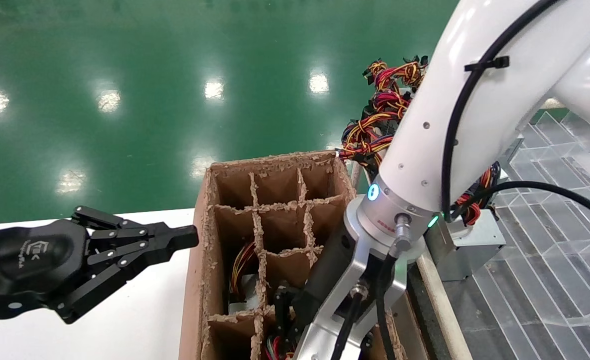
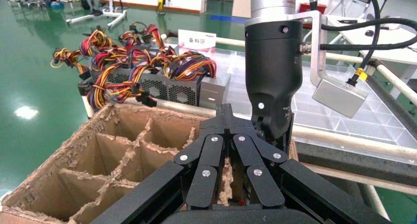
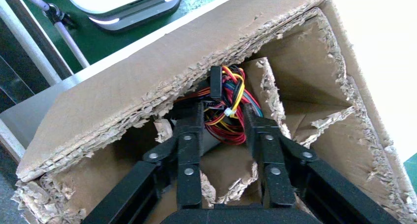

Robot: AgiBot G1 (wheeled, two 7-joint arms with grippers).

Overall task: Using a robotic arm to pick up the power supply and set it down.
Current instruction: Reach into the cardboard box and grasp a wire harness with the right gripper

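A white table [image 1: 124,320] stood on glossy green floor [image 1: 149,75]; the right gripper [image 3: 223,135] gaped over wires [image 3: 228,118], the left gripper [image 1: 187,239] pinched closed, empty.

The head view looks down on the box [image 1: 274,240]. Both wrist views sit close behind their fingers; all three share the box [image 2: 113,155] [image 3: 162,86], right arm at 2 o'clock.
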